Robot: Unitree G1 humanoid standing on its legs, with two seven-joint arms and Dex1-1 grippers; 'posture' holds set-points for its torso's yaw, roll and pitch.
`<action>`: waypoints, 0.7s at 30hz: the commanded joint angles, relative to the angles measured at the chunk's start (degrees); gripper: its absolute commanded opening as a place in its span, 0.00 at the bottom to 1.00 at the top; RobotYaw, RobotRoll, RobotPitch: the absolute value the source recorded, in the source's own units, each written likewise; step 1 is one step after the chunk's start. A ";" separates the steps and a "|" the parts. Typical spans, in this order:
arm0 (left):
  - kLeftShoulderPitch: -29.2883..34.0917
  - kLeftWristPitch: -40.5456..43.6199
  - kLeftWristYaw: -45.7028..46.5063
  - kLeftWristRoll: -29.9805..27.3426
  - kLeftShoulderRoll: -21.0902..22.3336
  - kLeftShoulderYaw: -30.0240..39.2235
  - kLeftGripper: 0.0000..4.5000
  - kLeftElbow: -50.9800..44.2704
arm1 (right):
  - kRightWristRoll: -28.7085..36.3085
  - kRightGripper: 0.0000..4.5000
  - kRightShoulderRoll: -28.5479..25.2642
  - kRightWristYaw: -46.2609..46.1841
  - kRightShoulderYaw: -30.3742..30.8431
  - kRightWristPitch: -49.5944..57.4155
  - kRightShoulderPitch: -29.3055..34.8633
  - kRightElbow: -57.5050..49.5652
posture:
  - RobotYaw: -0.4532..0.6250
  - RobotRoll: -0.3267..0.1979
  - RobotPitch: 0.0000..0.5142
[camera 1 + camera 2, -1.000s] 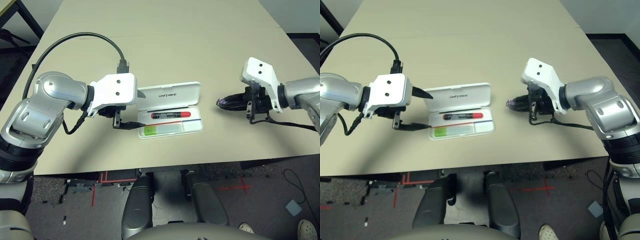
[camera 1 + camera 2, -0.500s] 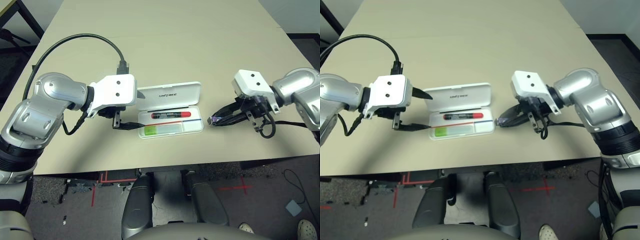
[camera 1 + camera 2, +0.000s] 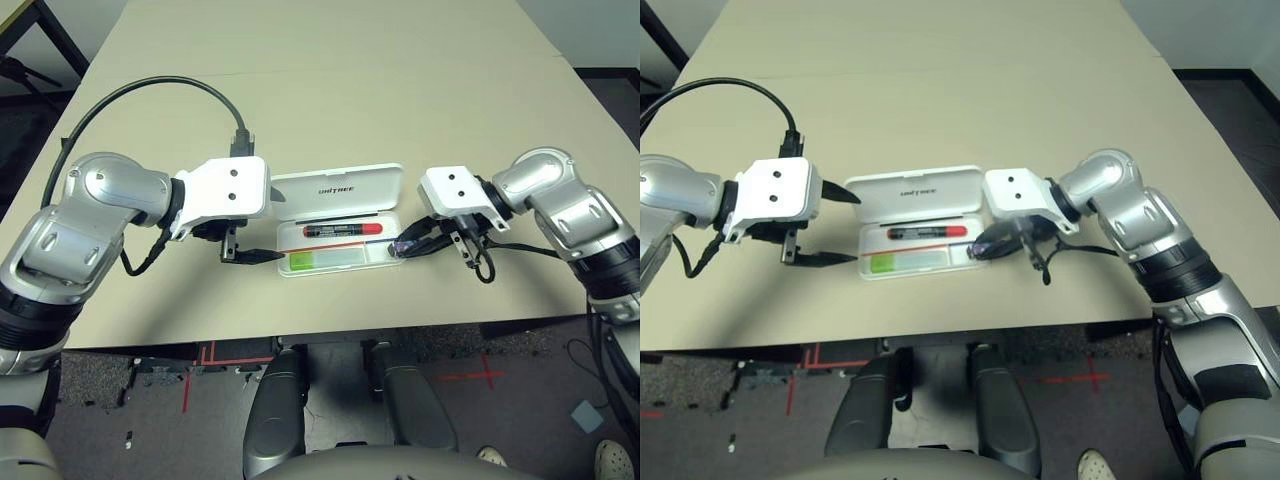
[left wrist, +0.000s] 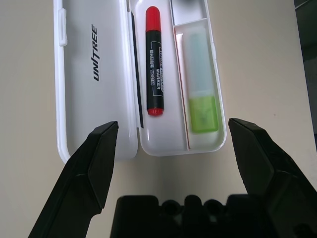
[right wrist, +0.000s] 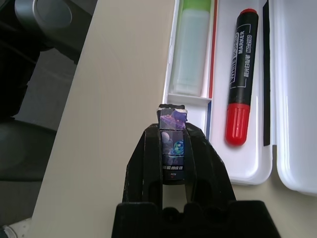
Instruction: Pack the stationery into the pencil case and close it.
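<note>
Lower part of the purplish block point(image 5: 173, 148) hidden between right end effector point(image 5: 173, 136) fingers.

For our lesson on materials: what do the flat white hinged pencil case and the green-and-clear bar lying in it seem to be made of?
The flat white hinged pencil case looks like smooth, moulded hard plastic: rounded corners, thin walls, a slight sheen and a printed logo. The green-and-clear bar appears to be frosted translucent plastic with a green end, possibly an eraser in a sleeve; the look leaves that open.
</note>
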 commanded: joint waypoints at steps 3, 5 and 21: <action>-0.39 1.01 0.02 -0.35 0.46 0.19 1.00 -1.75 | -0.87 0.07 1.05 -0.52 0.74 -0.73 0.54 0.18 | 0.46 0.62 0.42; -0.52 1.19 0.04 -0.32 0.40 0.12 1.00 -1.79 | -1.00 0.07 1.41 -0.90 0.77 -0.88 0.77 0.23 | 0.46 0.62 0.42; -1.54 1.35 0.04 0.21 -0.08 -0.78 1.00 -0.97 | 2.37 0.99 1.32 -1.79 -3.12 1.19 0.04 -0.12 | 0.46 0.62 0.41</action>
